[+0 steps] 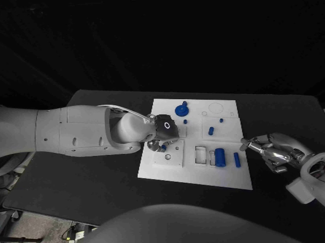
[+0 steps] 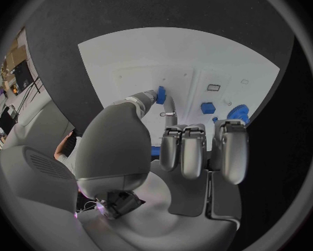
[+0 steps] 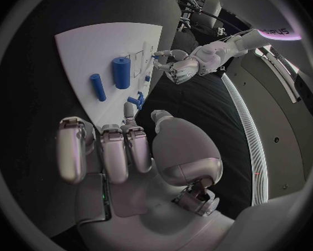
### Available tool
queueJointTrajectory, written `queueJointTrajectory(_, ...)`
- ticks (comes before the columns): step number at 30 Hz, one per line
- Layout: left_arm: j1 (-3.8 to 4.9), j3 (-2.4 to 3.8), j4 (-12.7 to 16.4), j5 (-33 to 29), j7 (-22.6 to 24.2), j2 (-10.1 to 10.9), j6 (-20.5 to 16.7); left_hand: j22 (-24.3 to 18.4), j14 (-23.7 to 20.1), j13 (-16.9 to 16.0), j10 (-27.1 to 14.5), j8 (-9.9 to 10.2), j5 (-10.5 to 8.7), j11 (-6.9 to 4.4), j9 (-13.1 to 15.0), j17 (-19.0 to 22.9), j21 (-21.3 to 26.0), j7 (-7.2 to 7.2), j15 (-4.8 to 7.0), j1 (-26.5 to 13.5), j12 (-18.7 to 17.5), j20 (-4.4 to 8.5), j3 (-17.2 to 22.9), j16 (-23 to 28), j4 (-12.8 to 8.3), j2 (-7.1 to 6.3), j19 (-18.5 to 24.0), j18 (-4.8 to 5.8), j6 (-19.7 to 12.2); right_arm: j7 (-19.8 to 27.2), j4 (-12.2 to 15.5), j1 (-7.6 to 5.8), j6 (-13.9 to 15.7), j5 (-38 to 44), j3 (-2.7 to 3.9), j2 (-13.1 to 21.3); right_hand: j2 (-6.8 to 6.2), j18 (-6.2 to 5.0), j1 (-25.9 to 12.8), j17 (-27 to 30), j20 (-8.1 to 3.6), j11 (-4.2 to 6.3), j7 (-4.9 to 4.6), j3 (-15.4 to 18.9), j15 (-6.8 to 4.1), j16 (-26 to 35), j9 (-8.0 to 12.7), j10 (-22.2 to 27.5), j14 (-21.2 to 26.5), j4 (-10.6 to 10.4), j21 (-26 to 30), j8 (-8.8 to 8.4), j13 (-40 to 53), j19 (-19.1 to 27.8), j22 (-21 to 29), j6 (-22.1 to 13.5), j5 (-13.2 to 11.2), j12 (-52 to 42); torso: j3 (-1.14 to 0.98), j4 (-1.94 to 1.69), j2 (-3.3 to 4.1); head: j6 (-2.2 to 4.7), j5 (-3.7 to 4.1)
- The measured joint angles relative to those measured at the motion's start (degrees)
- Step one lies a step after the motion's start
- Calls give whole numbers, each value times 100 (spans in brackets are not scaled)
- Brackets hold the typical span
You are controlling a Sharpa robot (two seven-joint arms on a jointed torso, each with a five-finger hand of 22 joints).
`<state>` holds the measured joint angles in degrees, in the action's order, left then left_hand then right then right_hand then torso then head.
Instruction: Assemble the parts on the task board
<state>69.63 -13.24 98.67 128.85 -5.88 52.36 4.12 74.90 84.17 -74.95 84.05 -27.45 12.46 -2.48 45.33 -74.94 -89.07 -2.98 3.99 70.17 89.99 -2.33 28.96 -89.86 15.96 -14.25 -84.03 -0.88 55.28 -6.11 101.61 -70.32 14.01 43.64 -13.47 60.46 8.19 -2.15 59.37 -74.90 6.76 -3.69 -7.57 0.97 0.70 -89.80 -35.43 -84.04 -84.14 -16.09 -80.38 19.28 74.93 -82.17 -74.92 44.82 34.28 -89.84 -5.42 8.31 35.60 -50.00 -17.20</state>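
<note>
Between the left hand (image 2: 172, 145)'s thumb and fingertips a small blue part (image 2: 161, 93) is being pinched; looking light, rigid, slippery, it wants a sideways grip. Right hand (image 1: 273, 151) is hovering, fingers closed, holding nothing.

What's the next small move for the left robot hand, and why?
Probably raise the left robot hand a little to lift its small blue part clear of the task board. It pinches that piece at its fingertips right over the board's near-left block; the right robot hand waits off the board's edge.
</note>
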Motion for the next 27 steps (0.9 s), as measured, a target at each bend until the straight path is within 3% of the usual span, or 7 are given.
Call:
queueJointTrajectory(6,-5,-1,26,2,-10,33,-37,0,0,0,0,9,-17,0,-2,0,0,-1,0,0,0,0,0,0,0,0,0,1,62,-13,-2,1,-6,3,0,-1,1,-1,44,0,-20,0,0,-5,0,0,0,0,0,5,0,0,0,21,0,0,0,0,0,-2,0,0,3)
queueJointTrajectory(12,-1,-5,181,-20,-113,202,-207,0,0,0,0,-47,-18,0,2,1,0,22,0,-1,0,0,16,0,16,-1,0,0,168,-25,-13,1,-11,5,0,-8,1,-1,44,-1,0,0,0,-5,0,0,0,0,0,5,28,0,0,42,0,0,0,0,0,-5,0,0,7)
queueJointTrajectory(20,199,0,264,-543,-625,324,-445,0,0,0,0,-132,49,0,51,1,-73,41,0,-33,0,0,70,0,59,-33,0,0,228,-39,-37,2,-21,8,0,-62,1,-1,44,-4,0,0,0,-21,0,0,5,0,0,-12,28,0,0,41,0,0,0,0,-3,1,-5,0,-15)
queueJointTrajectory(27,268,0,137,-1293,-1382,288,-711,0,-18,0,0,-289,232,-42,104,2,-74,94,63,-95,0,25,216,0,72,-13,18,-1,279,-57,-44,2,-31,11,0,-75,0,-1,91,-4,0,0,0,-30,0,0,5,0,0,-3,42,0,0,41,0,0,0,0,-3,5,-1,0,18)
